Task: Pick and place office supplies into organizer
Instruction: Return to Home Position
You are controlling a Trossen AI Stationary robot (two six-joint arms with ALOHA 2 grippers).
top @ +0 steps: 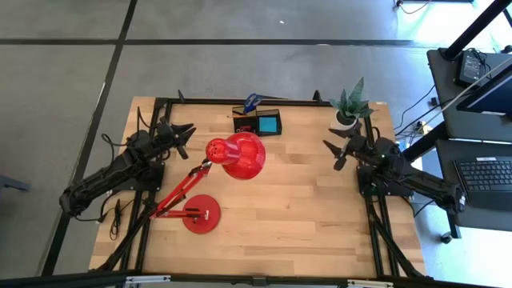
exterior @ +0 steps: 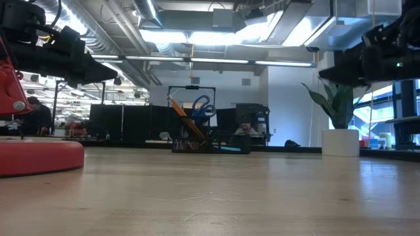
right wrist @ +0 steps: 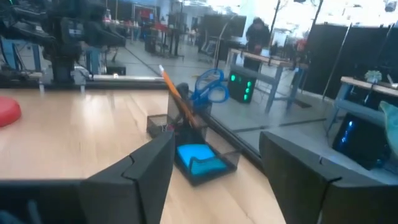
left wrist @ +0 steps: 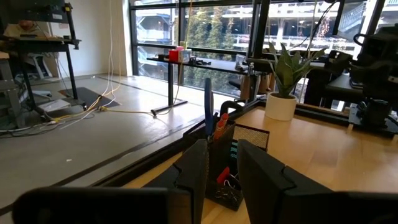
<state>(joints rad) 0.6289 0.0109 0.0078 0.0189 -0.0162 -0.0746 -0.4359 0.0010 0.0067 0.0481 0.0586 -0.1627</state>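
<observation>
The black organizer (top: 258,122) stands at the table's far edge, near the middle. Blue-handled scissors (top: 252,102) and a pencil (right wrist: 175,92) stick up out of it, and a blue block (right wrist: 199,158) lies in its low compartment. My left gripper (top: 181,136) hovers level at the far left, pointing toward the organizer (left wrist: 244,144), its fingers a small gap apart around nothing. My right gripper (top: 337,153) hovers level at the far right, wide open and bare, with the organizer (right wrist: 186,134) ahead of it.
A red desk lamp fills the middle: its head (top: 239,154) lies between the two grippers and its round base (top: 202,214) sits nearer the front. A potted plant (top: 350,109) stands at the far right corner, just behind my right gripper.
</observation>
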